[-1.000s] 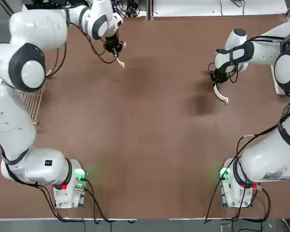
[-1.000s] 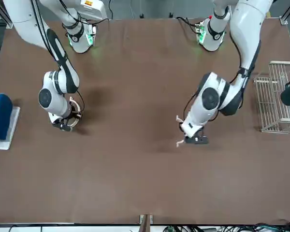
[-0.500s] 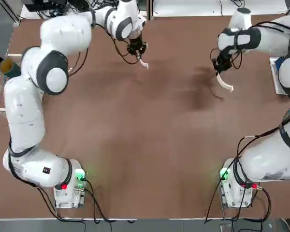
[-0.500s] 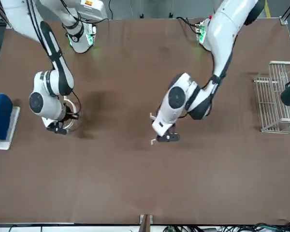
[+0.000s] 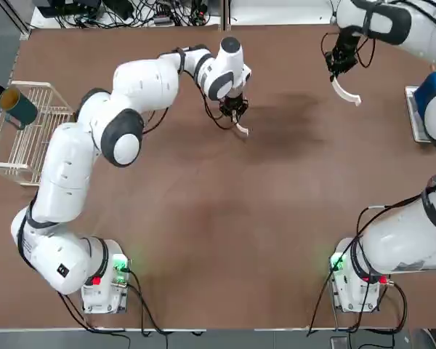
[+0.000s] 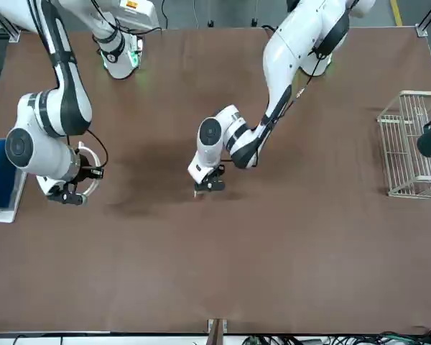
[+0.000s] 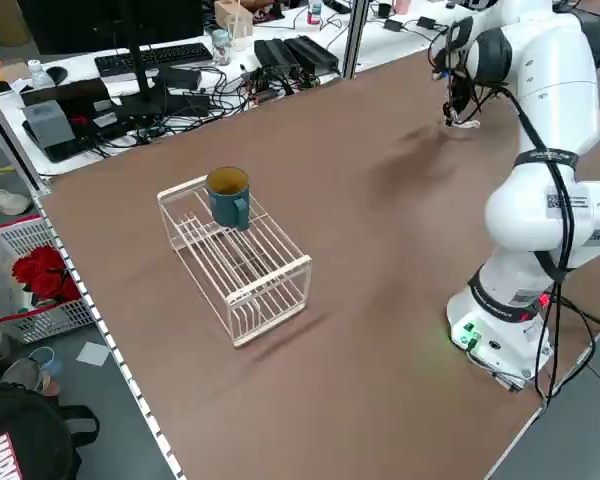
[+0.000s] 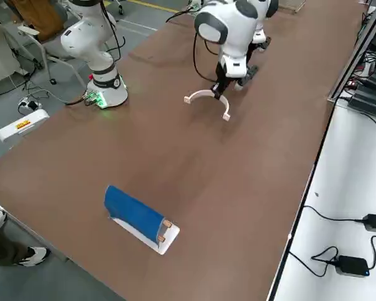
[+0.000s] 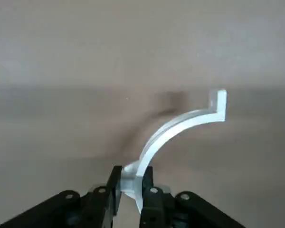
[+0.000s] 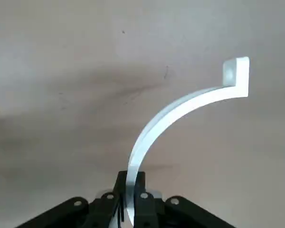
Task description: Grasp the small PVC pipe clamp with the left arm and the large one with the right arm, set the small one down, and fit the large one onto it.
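The left pincer (image 5: 236, 116), clamped on the small PVC pipe clamp (image 5: 240, 129), is being held low over mid-counter (image 5: 225, 218) and should be lowered level, while the large one (image 5: 346, 90) is being gripped aloft by the right pincer (image 5: 339, 67).

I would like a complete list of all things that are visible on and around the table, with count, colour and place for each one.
small PVC pipe clamp: 1, white, held by the left gripper above the table's far middle
large clamp: 1, white, held by the right gripper near the far right corner
wire rack: 1, cream, left edge of the table
mug: 1, teal, on the wire rack
blue roll on a white base: 1, right edge of the table
table: 1, brown
basket of red flowers: 1, on the floor beside the table's left
left gripper: 1, black, shut on the small clamp
right gripper: 1, black, shut on the large clamp
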Robot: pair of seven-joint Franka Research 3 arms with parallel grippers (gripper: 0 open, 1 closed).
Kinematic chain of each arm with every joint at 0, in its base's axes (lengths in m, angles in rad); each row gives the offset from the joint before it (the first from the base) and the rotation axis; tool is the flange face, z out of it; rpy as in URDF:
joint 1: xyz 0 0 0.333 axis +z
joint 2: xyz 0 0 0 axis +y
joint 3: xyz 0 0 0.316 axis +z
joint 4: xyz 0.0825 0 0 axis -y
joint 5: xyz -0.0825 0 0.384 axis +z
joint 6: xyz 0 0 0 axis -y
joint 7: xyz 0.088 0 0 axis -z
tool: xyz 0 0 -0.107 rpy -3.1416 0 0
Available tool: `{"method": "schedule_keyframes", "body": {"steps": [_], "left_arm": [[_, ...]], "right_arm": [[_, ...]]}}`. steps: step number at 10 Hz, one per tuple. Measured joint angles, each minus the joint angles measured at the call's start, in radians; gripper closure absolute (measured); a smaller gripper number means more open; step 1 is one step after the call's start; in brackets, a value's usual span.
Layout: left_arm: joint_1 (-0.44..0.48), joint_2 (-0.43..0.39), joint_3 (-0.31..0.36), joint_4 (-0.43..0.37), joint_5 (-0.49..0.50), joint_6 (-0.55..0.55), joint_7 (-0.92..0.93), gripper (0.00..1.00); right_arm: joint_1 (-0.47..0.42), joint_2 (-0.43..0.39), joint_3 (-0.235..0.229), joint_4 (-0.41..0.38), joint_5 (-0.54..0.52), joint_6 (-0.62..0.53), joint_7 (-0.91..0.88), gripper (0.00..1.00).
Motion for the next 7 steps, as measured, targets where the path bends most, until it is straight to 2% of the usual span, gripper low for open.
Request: {"method": "schedule_keyframes", "body": {"steps": [2, 6, 7], "left_arm": [[0.007, 0.021, 0.015, 0.004, -0.030, 0.048, 0.003, 0.79], [-0.009, 0.031, 0.016, 0.006, -0.030, 0.052, 0.064, 0.76], [-0.009, 0.031, 0.016, 0.010, -0.030, 0.051, 0.072, 0.67]], "right_arm": [[0.008, 0.001, 0.056, 0.070, 0.001, -0.038, 0.002, 0.91], [0.016, 0.015, 0.150, 0.162, 0.004, -0.044, 0.140, 0.91], [0.017, 0.027, 0.175, 0.178, 0.004, -0.044, 0.175, 0.91]]}}
